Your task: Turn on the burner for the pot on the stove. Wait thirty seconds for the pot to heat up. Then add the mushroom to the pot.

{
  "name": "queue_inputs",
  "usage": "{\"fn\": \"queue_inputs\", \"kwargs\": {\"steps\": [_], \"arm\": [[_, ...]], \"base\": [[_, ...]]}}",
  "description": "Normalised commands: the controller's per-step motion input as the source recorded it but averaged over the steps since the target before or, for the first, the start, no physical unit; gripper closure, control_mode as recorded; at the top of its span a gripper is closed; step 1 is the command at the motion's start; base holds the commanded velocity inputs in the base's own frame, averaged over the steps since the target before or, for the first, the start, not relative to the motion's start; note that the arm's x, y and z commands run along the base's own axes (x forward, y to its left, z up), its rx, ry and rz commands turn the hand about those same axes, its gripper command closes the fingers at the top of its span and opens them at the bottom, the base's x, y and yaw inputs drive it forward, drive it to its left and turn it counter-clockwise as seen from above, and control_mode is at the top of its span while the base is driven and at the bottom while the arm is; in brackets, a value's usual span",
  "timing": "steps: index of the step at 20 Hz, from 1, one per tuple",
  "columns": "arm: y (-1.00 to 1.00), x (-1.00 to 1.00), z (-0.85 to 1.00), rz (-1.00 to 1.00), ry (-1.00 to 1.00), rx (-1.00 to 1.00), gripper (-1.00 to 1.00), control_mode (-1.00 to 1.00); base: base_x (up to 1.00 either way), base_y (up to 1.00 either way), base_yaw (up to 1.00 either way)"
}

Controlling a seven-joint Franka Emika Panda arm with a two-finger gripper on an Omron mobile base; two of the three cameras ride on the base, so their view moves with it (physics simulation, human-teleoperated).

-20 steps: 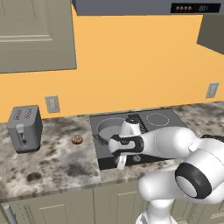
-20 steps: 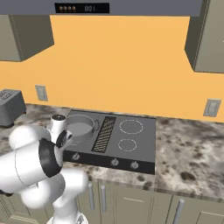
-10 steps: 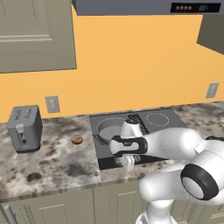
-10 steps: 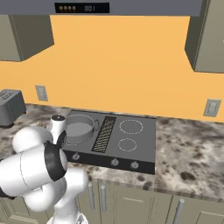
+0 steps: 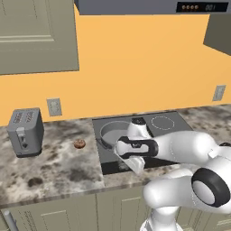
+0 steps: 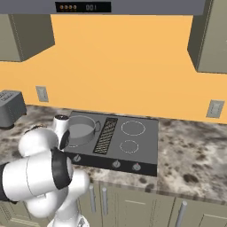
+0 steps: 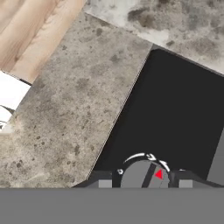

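Note:
The grey pot (image 5: 113, 131) sits on the left rear of the black stove (image 5: 168, 122), covering its burner. In the right base view the pot (image 6: 82, 130) stands left of the ribbed grille on the stove (image 6: 133, 142). The small reddish-brown mushroom (image 5: 79, 144) lies on the counter left of the stove. My gripper (image 5: 135, 164) points down at the stove's front-left edge. In the hand view, a round grey knob (image 7: 144, 174) with a red mark sits between the dark fingers (image 7: 99, 180), and the gripper (image 7: 141, 180) is shut on it.
A grey toaster (image 5: 26, 131) stands at the far left of the speckled counter (image 5: 54, 167). More knobs (image 6: 116, 164) line the stove's front edge. Wall cabinets and a range hood hang above. The wooden floor (image 7: 30, 30) shows past the counter edge.
The hand has stayed at the stove's front-left knob, shifting only slightly. The arm's elbow has swung a little lower and further right in the right base view.

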Motion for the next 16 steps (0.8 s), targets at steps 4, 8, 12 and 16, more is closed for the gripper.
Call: {"fn": "queue_inputs", "kwargs": {"steps": [4,8,12,16], "arm": [[0.00,-0.24,1.00,-0.02,0.02,-0.02,1.00,-1.00],[0.00,0.02,1.00,0.00,0.06,-0.04,1.00,-1.00],[-0.08,0.03,1.00,0.00,0.10,-0.05,1.00,-1.00],[0.00,0.32,0.46,0.00,0.02,-0.01,1.00,-1.00]], "base": [[0.00,0.00,0.00],[0.00,0.00,0.00],[0.00,0.00,0.00],[0.00,0.00,0.00]]}}
